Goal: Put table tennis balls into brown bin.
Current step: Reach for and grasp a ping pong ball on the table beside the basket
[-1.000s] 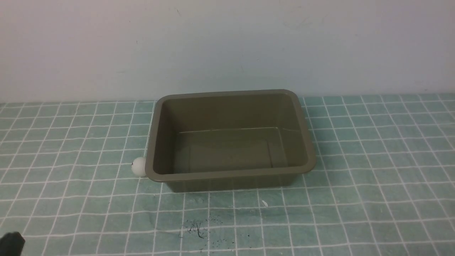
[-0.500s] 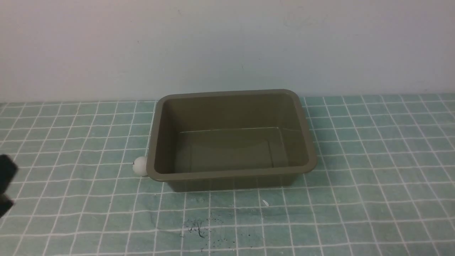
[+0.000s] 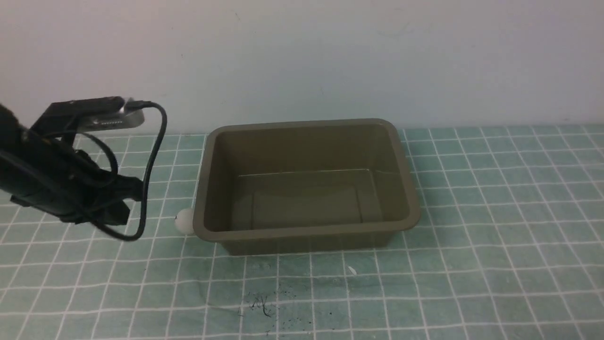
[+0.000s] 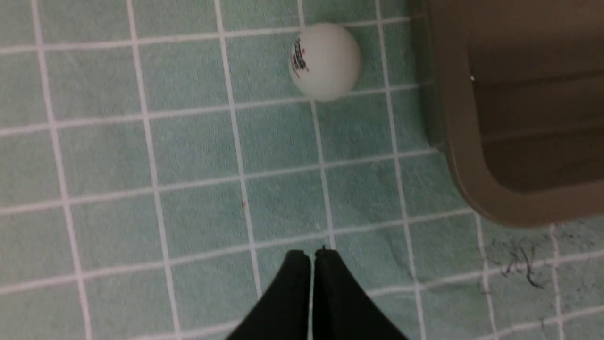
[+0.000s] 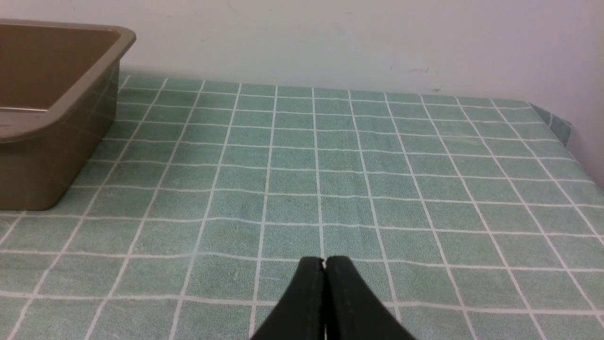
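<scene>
Sitting just beside one brown bin [image 3: 306, 232]: one table tennis ball [image 3: 183, 221].

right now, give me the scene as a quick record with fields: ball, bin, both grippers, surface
ball: one white ball on the cloth, outside the bin by its near left corner; printed mark on its side
ball to bin: the left wrist view shows a strip of cloth between them
bin: olive-brown bin, upright, nothing inside
left gripper: left gripper shut, holding nothing, above the cloth short of the ball
right gripper: right gripper shut, holding nothing, right of the bin
surface: green cloth with a white grid; dark marks in front of the bin
</scene>
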